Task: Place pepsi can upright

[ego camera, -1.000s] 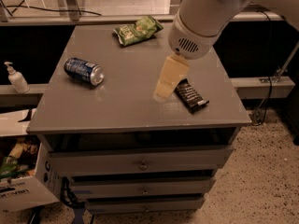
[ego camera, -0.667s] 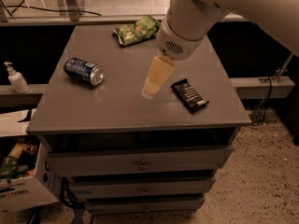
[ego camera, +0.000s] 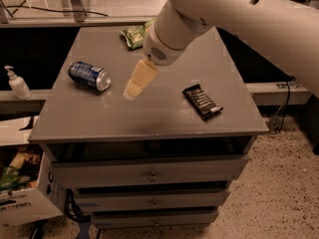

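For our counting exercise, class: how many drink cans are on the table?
1. The can lies on its side near the table's left edge, left of the gripper, which hovers over the middle. No other can is in view.

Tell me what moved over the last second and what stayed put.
The claw swung across the table, away from the black candy bar, toward the pepsi can, and is apart from it. Nothing was taken hold of or let go. The can, on its side, the candy bar and the green snack bag stayed put.
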